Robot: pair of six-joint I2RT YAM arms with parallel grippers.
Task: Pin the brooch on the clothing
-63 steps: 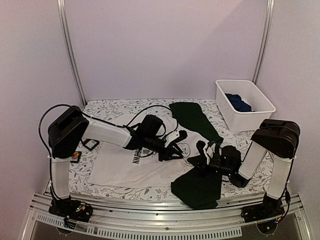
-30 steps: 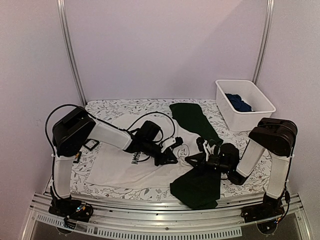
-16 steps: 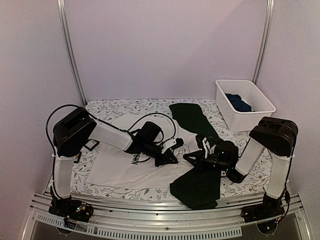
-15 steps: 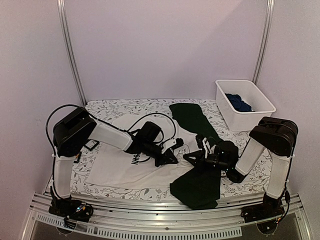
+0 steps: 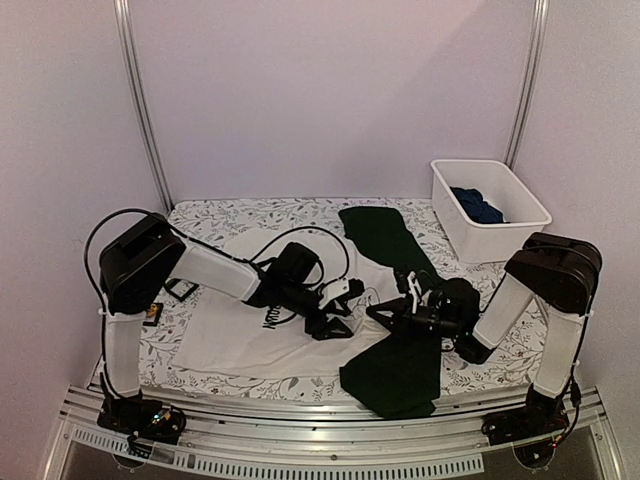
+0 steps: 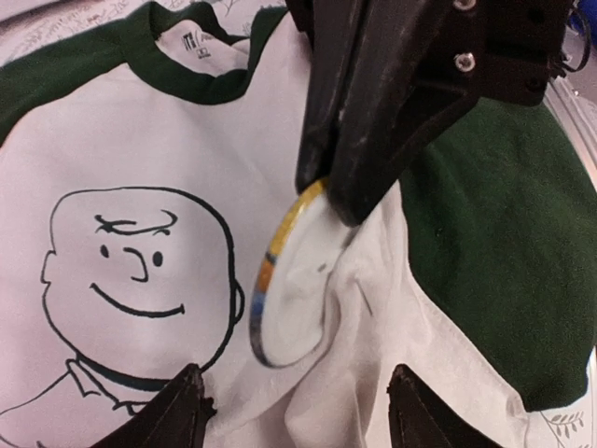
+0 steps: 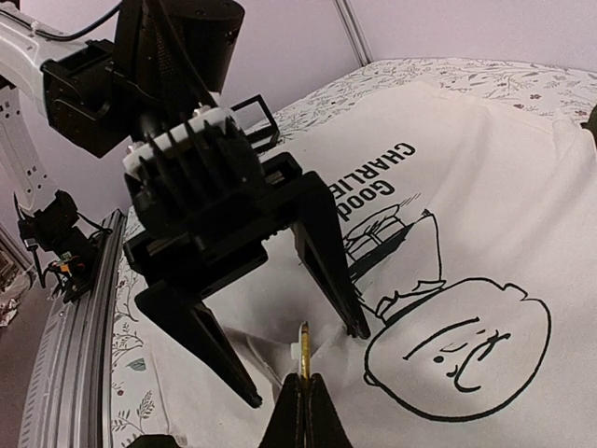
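Step in hand: pinning, insertion stage.
Clamped at rim in right tool [image 6: 328, 196]: brooch [image 6: 284, 285], edge-on, touching raised fold of shirt [image 6: 140, 121], between printed face [image 6: 140, 252] and green sleeve [image 6: 504, 280].
Spread apart astride that fold: left tool [image 6: 297, 411], empty.
Lies flat on counter [image 5: 210, 215] elsewhere.
No view of pin; cannot tell if through cloth.
Next, by judgement: drive pin through fold, hold cloth taut, close clasp.
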